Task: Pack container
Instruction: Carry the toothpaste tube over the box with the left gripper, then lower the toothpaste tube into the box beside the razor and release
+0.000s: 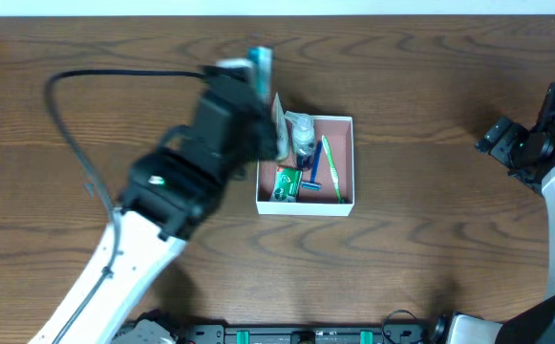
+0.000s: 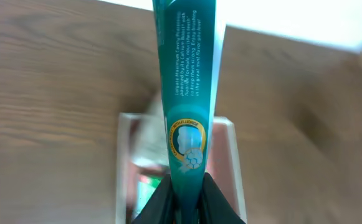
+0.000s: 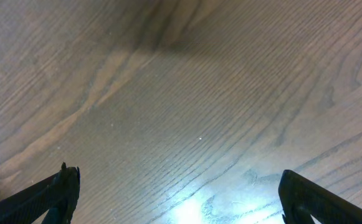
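Note:
The container [image 1: 348, 122] is a square white-walled box with a reddish-brown inside, at the table's middle. It holds a clear bottle [image 1: 302, 131], a green toothbrush [image 1: 330, 167], a green packet [image 1: 287, 183] and a blue item. My left gripper [image 2: 185, 194] is shut on a teal toothpaste tube [image 2: 185, 74] and holds it above the container's left edge [image 2: 123, 162]; the tube shows blurred in the overhead view [image 1: 257, 65]. My right gripper [image 3: 179, 193] is open and empty over bare table at the far right [image 1: 506, 141].
A black cable [image 1: 67, 124] loops over the table left of the left arm. The table's far edge meets a white surface at the top [image 1: 277, 6].

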Robot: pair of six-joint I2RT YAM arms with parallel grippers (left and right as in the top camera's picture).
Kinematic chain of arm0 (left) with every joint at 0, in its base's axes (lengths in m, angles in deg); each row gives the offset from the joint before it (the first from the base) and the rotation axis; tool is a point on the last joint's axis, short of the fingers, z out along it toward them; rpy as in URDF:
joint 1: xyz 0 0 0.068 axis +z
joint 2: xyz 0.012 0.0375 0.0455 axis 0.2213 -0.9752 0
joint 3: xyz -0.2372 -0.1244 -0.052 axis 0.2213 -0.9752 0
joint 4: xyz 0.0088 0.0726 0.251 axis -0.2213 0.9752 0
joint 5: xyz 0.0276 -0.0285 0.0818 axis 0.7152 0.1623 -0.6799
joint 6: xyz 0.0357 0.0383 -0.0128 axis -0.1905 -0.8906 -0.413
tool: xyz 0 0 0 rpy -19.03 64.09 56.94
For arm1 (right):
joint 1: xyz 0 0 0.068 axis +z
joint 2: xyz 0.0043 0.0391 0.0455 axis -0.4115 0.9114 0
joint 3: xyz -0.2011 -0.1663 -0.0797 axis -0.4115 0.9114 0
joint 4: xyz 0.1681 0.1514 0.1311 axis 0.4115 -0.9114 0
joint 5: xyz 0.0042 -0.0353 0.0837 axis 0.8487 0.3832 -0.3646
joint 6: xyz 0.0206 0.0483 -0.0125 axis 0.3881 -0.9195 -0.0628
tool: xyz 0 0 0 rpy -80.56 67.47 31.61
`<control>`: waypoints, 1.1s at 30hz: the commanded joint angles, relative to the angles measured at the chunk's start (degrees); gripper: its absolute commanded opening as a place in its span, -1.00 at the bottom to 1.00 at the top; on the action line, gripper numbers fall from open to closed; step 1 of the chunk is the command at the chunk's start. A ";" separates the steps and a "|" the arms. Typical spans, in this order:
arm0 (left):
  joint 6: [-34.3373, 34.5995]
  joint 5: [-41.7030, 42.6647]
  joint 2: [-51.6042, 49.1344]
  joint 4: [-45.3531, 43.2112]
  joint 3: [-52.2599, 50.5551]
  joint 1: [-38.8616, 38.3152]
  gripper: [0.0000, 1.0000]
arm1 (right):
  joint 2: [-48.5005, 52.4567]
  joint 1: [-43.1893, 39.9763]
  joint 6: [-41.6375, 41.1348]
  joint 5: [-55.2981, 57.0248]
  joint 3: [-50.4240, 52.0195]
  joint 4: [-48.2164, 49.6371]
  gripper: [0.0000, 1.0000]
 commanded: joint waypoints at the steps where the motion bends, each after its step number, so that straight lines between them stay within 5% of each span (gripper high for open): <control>1: -0.76 -0.28 -3.61 -0.94 0.39 -5.25 -0.78 | -0.35 -0.44 0.13 0.24 -0.70 -0.07 0.99; 22: 6.58 -0.46 -28.83 -5.77 0.39 -13.35 -0.77 | -0.35 -0.44 0.13 0.24 -0.70 -0.07 0.99; 28: 6.58 -0.46 -28.85 -6.78 0.39 -13.35 -0.28 | -0.35 -0.44 0.13 0.24 -0.70 -0.07 0.99; 33: 6.56 -0.44 -28.85 -6.99 0.39 -13.35 -0.21 | -0.35 -0.44 0.13 0.24 -0.70 -0.07 0.99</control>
